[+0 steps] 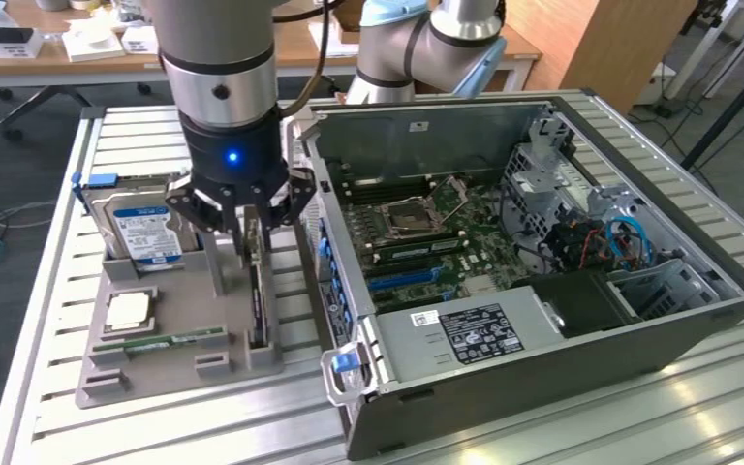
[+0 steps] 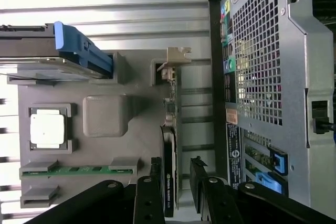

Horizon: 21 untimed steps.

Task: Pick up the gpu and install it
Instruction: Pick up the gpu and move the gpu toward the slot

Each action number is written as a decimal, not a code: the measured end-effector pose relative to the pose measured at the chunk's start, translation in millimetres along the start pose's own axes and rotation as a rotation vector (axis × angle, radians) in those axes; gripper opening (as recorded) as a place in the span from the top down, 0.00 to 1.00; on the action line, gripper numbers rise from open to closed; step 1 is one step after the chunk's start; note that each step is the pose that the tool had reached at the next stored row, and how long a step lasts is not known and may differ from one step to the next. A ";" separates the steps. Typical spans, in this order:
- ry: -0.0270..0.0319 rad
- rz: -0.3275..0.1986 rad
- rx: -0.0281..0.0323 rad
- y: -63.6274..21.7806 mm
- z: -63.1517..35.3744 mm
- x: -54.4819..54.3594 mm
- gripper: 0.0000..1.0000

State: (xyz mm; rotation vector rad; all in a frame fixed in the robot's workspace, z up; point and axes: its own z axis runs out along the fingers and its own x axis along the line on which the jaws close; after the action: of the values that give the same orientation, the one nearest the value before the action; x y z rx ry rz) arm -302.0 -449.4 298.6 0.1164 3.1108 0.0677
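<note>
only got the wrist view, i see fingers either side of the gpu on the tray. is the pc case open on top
Observer: Yes, the case lies open side up, with its motherboard exposed.
Operator: any free slot showing in there
Observer: A long blue slot looks bare, next to the power supply.
Operator: how low are the fingers
Observer: In the exterior view the fingers reach down around the top of the gpu, which stands on edge in the grey tray.
</note>
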 end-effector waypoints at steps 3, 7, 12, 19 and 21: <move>0.0001 0.000 0.0001 -0.3 4.7 0.4 0.64; 0.0001 0.000 0.0001 -0.5 9.4 0.9 0.64; 0.0001 0.000 0.0001 -0.5 9.5 0.9 0.64; 0.0001 0.000 0.0001 -0.5 9.6 0.9 0.57; -0.0001 0.000 -0.0001 -0.6 11.9 0.9 0.57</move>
State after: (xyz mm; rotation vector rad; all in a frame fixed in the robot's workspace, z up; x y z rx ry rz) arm -302.6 -449.4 286.6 0.1163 3.1107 0.0678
